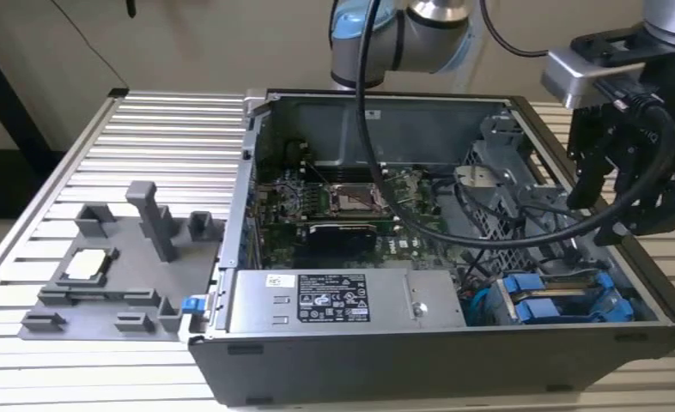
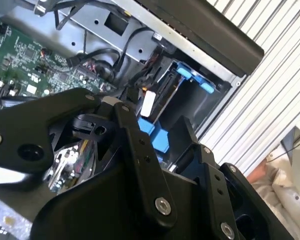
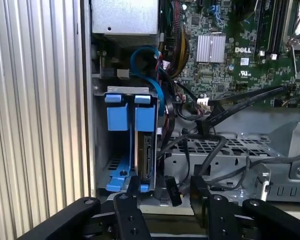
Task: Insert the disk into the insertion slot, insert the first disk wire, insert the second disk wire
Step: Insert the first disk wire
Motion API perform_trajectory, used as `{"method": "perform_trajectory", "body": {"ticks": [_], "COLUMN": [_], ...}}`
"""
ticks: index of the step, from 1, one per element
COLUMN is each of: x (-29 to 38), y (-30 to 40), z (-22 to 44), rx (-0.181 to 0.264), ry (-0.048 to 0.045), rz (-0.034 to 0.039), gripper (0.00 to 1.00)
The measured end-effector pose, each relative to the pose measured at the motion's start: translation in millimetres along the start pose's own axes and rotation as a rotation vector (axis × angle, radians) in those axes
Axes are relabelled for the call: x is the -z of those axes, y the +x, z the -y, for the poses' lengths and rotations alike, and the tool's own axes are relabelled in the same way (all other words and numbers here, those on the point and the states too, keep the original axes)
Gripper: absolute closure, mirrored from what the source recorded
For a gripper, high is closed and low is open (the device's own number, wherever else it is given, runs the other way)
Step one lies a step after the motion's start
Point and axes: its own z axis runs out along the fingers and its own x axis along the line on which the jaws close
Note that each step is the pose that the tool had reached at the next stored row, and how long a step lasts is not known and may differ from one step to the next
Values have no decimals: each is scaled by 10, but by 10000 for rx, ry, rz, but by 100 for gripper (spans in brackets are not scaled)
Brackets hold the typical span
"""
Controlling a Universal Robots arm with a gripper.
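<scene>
UR arm's gripper hangs over the drive-bay corner of the open PC case, at the exterior view's right. In the first wrist view its two black fingers are spread apart w/ a black wire plug in the gap btwn them. Neither finger visibly presses on it, so nothing's clamped. The disk sits on edge, seated in the insertion slot in its blue frame, connector strip exposed toward the gripper. A 2nd blue carrier stands just beside it in the same bay. A blue cable and several black ones loop btwn bay and mobo. In the exterior view a silver PSU box w/ black-and-white label lies along the case's near wall, next to the bay. Case rests on a slatted alu table. A grey plastic fixture stands on the table at the exterior view's left, apart from the case.
</scene>
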Motion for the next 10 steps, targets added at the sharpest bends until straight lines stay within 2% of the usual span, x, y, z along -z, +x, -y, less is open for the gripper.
{"method": "perform_trajectory", "body": {"ticks": [3, 5, 8, 10], "x": [-5, -8, -17, -24], "y": [-1, -3, -4, -5], "z": [-39, -77, -132, -142], "rx": [9, 14, 18, 41], "ry": [376, 580, 738, 797], "rz": [-14, -18, -19, -17], "gripper": [47, 47, 47, 47]}}
